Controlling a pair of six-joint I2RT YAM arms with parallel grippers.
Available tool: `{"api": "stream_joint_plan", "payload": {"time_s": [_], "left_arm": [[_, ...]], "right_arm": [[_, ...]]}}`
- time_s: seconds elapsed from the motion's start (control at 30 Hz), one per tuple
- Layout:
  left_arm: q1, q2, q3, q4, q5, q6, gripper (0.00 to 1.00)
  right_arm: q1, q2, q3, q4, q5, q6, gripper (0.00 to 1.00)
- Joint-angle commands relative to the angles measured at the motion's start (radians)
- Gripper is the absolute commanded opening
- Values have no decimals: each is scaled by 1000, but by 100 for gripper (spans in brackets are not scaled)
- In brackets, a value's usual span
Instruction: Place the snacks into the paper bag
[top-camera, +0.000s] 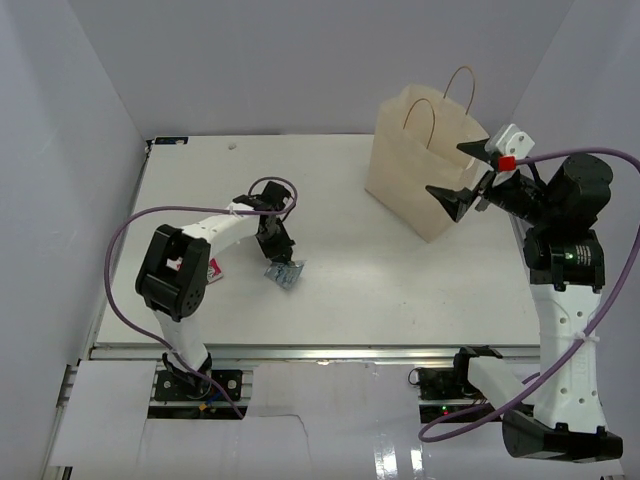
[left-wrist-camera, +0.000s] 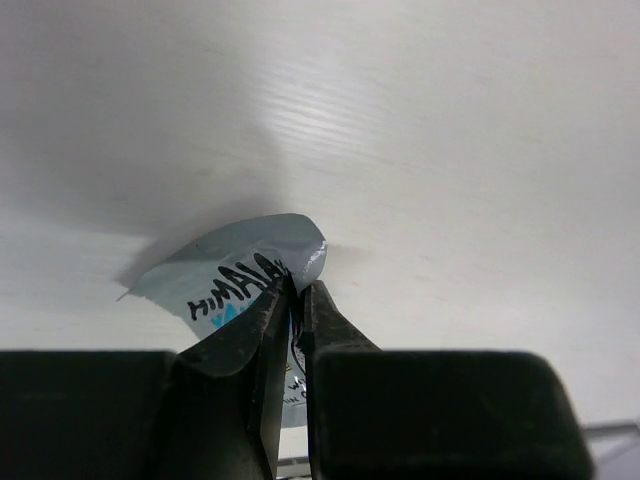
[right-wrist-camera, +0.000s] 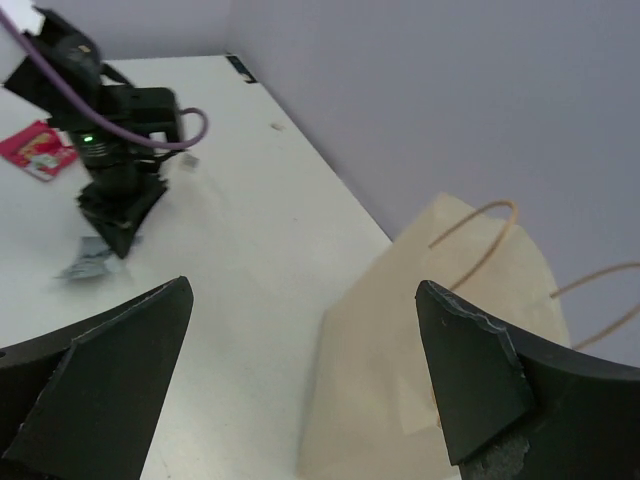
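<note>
We have the left gripper (left-wrist-camera: 298, 292) closed almost completely on a silver-blue packet (left-wrist-camera: 235, 272), its fingers pinching only a thin strip near the packet's edge. In the overhead view the pair sits left of centre on the table (top-camera: 360, 270), and we cannot tell whether the packet is clear of the surface or resting on it. The right gripper (top-camera: 463, 172) is spread wide and holds nothing, hovering at the right-hand side of the paper bag (top-camera: 415, 165), which stands in the upper right of the overhead frame, well apart from the packet. A red-pink packet (top-camera: 212, 270) lies at mid-left beside the left arm. Our main worry is the grip: with so little foil between the fingers, the slick packet could slide out or swing on the way to the bag. Our second worry is the bag: its mouth stands open, but the handles (top-camera: 461, 68) rise over the top, and the paper looks light, so a packet might strike the rim and fall outside, or a nudge might tip the bag. Both arms would meet at the bag, so we judge a collision possible
</note>
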Motion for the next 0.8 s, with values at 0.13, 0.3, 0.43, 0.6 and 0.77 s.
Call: {"api": "stream_joint_plan", "payload": {"time_s": [0.13,0.3,0.43,0.6,0.77], "left_arm": [[-6,-186,45,425,427,7,0],[-6,-163,233,818,587,-105,0],[-21,0,507,1028,625,-219,0],[-55,254,916,1166,536,-396,0],[-82,464,1228,1243,340,-570,0]], "right_arm": [[10,-12,-32,-33,-135,-10,98],[7,-10,0,69,279,71,95],[-9,7,41,116,538,157,90],[-36,-15,41,133,566,200,90],[-62,-41,6,133,606,208,90]]}}
